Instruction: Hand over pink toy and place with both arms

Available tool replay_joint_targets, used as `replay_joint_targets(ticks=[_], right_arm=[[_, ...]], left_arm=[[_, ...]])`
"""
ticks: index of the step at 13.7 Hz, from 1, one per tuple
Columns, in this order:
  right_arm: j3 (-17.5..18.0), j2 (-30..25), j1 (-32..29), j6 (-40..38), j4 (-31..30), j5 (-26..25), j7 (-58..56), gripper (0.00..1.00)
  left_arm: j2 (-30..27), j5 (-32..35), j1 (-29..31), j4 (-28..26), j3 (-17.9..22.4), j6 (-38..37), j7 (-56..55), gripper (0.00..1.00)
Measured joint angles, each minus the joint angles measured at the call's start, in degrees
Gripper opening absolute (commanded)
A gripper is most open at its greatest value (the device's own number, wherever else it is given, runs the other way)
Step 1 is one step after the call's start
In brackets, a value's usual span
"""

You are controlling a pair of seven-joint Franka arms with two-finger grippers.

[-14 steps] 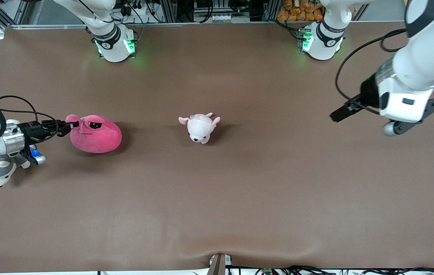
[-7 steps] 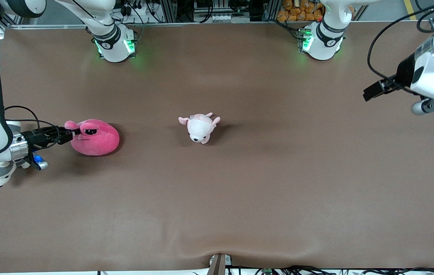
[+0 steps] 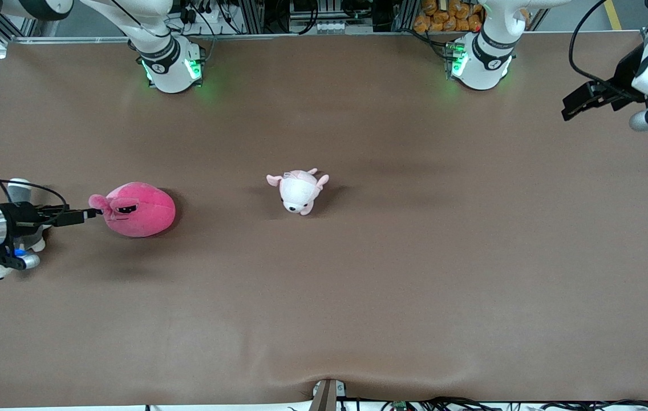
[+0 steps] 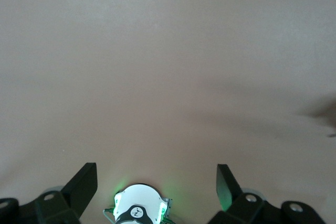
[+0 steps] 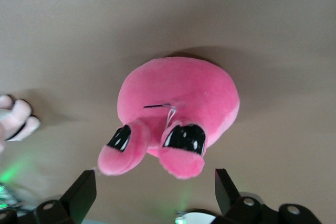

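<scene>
Front view: hot-pink round plush toy w/ eye bumps (image 3: 136, 209) sits on the brown cloth table (image 3: 358, 297), toward the right arm's end, well apart from the small pale pink-and-white animal plush (image 3: 298, 191) mid-table. Right gripper (image 3: 85, 214) is just beside the pink toy's eye bump, jaws wide, nothing held. Left gripper (image 3: 578, 105) hangs over the left arm's end of the table, well apart from the pink toy, jaws wide, empty; that arm is still drawing back. Grey-and-white plush (image 3: 1, 268) mostly hidden under the right wrist.

Risk, imo: fingertips so near the eye bump that a sideways pull-out could snag it and roll the toy. Soft round body, may tip on its own.

Left wrist view: only bare tabletop and an arm base w/ green light (image 4: 137, 211) between spread fingers (image 4: 81, 184).

Right wrist view: pink toy (image 5: 178, 111) resting on the cloth, both dark eyes toward cam, spread fingers (image 5: 224, 187) apart from it.

Surface: matte brown cloth, a ripple at the edge nearest the front cam. Room: cables, racks past the arm bases.
</scene>
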Motion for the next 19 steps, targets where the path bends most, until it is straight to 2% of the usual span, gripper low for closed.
replay_joint_targets(ticks=[3,7,9,11,15,19], right_arm=[[0.01,-4.88,4.35,1.02,-2.19,-4.0,0.01,1.0],[0.05,-16.43,7.72,12.43,-16.31,-8.69,-0.01,1.0],[0.05,-22.83,8.29,15.61,-22.56,-9.46,-0.15,1.0],[0.07,-28.04,8.99,16.56,-25.9,-9.73,-0.27,1.0],[-0.01,-32.5,9.31,15.93,-26.09,-10.34,-0.28,1.0],[-0.22,-32.87,9.3,13.91,-20.51,-12.16,-0.92,1.0]], left_arm=[[-2.14,0.0,-0.42,-1.2,-0.01,0.22,1.0,1.0],[-1.52,0.0,-0.43,-0.85,0.07,0.94,2.07,1.0],[-0.94,0.0,-0.48,-0.58,0.05,0.94,2.11,1.0],[-0.58,0.0,-0.63,-0.36,0.01,0.94,2.23,1.0],[0.32,0.0,-0.65,1.23,0.08,0.06,5.72,1.0],[0.74,0.04,-0.68,1.8,0.01,-0.2,6.19,1.0]])
